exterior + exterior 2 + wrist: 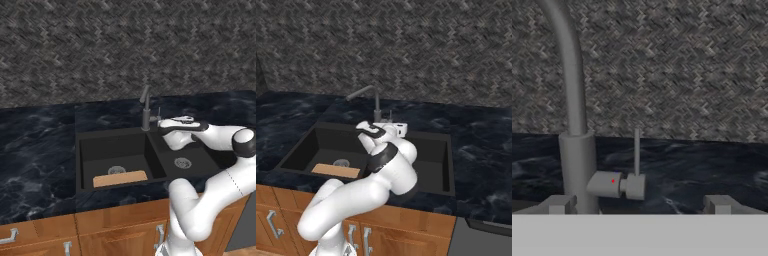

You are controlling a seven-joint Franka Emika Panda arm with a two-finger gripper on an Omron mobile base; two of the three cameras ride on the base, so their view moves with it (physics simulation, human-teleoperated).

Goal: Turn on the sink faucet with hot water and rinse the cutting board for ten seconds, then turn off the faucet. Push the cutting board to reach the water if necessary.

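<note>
- Left base view: the sink faucet (pixel 145 111) is seen upright at the back rim of the sink (pixel 85 145), behind the divider between the two basins, with its spout angled down and to the left. The cutting board (pixel 120 178) is laid flat in the larger left basin, against the front wall and just in front of the round drain (pixel 116 170). The gripper (pixel 161 122) is held just right of the faucet post, at lever height, above the smaller basin. The dark marbled surface (pixel 35 150) is seen around the sink.
- Right base view: the gripper (pixel 401 128) is seen just right of the faucet post, near its base; the board lies in the left basin by the front edge.
- Hand view: the jaws are spread wide apart, nothing between them. The thin side lever (pixel 636 152) is seen standing upright between the two fingertips (pixel 558 204), untouched.
</note>
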